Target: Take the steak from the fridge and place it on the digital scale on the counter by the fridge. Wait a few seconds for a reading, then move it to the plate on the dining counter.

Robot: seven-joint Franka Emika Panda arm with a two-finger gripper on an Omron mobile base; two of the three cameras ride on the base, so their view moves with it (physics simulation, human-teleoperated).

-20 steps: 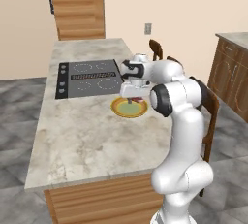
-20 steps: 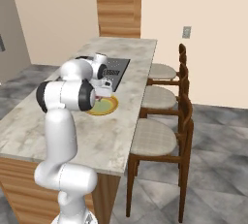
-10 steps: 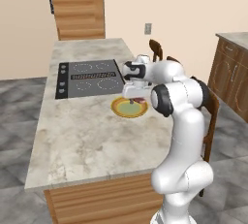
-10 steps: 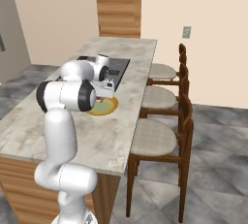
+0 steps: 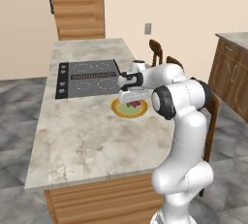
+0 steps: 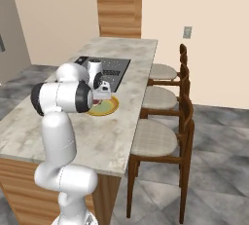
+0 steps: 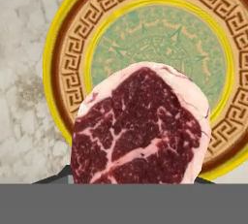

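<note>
Fingers (image 5: 131,97) clamp the flat red marbled steak (image 7: 139,128) right above the round yellow plate (image 7: 68,48) on the marbled dining surface (image 5: 87,136), so best to lower it level over the middle before letting go.

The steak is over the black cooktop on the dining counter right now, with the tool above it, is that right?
Not quite. The steak is over the yellow plate, not the cooktop, which lies beside the plate on the dining counter. The hand view shows the meat against the plate's patterned centre, and the left base view shows the tool above it.
</note>
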